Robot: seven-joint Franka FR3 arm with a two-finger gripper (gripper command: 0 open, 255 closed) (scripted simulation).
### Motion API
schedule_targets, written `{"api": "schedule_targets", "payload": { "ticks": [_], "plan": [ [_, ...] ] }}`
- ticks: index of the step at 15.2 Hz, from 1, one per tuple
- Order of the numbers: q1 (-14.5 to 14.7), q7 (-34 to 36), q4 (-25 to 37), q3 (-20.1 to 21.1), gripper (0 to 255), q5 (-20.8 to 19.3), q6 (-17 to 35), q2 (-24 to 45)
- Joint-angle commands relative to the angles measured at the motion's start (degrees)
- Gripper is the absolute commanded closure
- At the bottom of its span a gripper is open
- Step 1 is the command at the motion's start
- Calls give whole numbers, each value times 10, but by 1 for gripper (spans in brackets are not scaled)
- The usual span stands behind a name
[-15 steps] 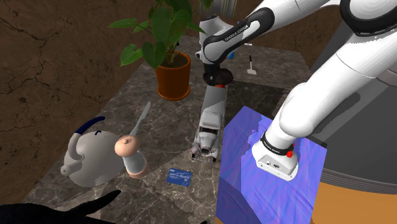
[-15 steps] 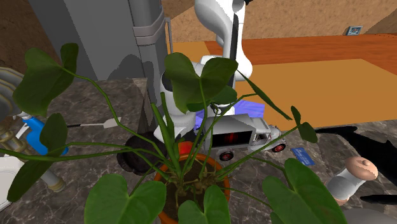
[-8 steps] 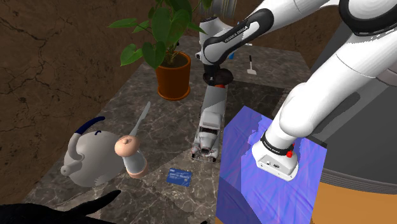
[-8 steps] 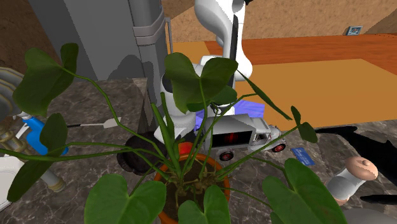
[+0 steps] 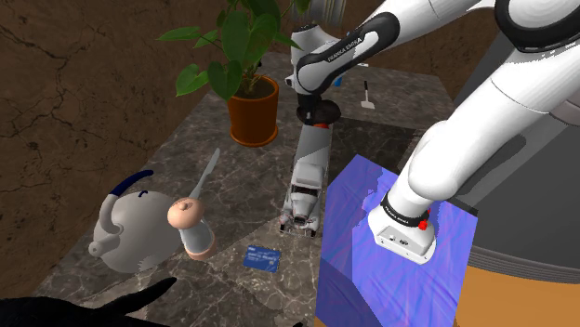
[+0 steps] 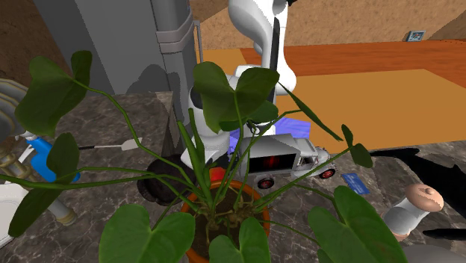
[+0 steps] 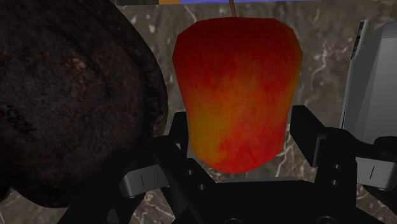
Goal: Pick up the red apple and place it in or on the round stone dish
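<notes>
The red apple (image 7: 236, 95), flushed yellow low on one side, sits between my gripper's (image 7: 238, 127) two black fingers (image 7: 175, 130), which press on both its sides. The round stone dish (image 7: 70, 95), dark and rough, lies right beside the apple, just outside one finger. In the shoulder view the gripper (image 5: 318, 115) points down behind the toy truck, with a sliver of red apple (image 5: 322, 123) under it. In the second exterior view the dark dish (image 6: 160, 183) and a bit of the apple (image 6: 217, 175) peek through the plant's leaves.
A grey toy truck (image 5: 307, 176) stands close to the gripper on the side away from the dish. A potted plant (image 5: 253, 110) is at the shoulder view's left of the gripper. Nearer lie a knife (image 5: 206, 172), a grey kettle (image 5: 135, 228), a pink-topped bottle (image 5: 191, 228), a blue card (image 5: 263, 258) and a blue box (image 5: 390, 251).
</notes>
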Motion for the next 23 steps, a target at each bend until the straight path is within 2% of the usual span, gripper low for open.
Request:
{"api": "schedule_targets", "payload": {
  "ticks": [1,23],
  "plan": [
    [0,0,-1,0,255,0,0,1],
    [2,-11,91,8,255,5,-179,-86]
  ]
}}
